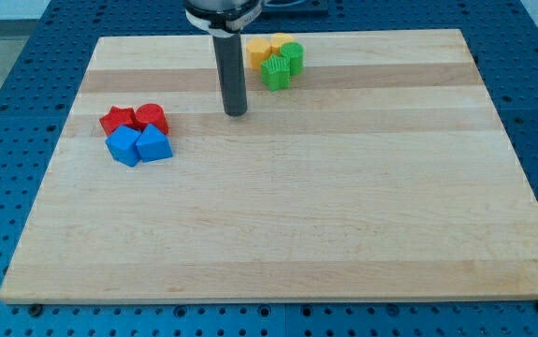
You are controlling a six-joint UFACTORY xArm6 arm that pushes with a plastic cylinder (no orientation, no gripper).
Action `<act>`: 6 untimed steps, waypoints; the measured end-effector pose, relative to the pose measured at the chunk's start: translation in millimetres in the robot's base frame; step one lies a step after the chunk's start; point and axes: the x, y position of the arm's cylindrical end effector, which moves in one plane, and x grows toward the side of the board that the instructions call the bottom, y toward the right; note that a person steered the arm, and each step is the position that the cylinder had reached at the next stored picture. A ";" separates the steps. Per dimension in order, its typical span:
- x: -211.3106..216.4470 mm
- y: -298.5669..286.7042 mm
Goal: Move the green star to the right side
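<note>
Right now I am at the getting-ready step — my tip (236, 112) is not yet touching the green star (275, 72), so the push has not begun.

Going from the view's left: a small bunch of four blocks sits near the left edge of the wooden board (278, 225). It has a red star (116, 120) and another red block (152, 118) side by side, with a blue cube (123, 146) and another blue block (154, 145) just below them, all touching.

Next comes my tip, resting on the board near the view's top. I have no gripper at all, only a straight dark rod, so nothing opens or pinches.

A little further right and up is the green star. It is bright green with bumpy ridged sides, and it sits in a tight group near the board's top edge — a yellow block (258, 50) and a second yellow block (281, 41) behind it, and a green round block (293, 58) touching its right side.

For the next move, I think my tip must get to the star's left side and push it toward the view's right. The other green block is in the way, so it may slide along too.
</note>
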 end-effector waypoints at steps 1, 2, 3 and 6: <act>-14.3 0.0; -33.3 5.4; -50.6 5.4; -50.9 112.6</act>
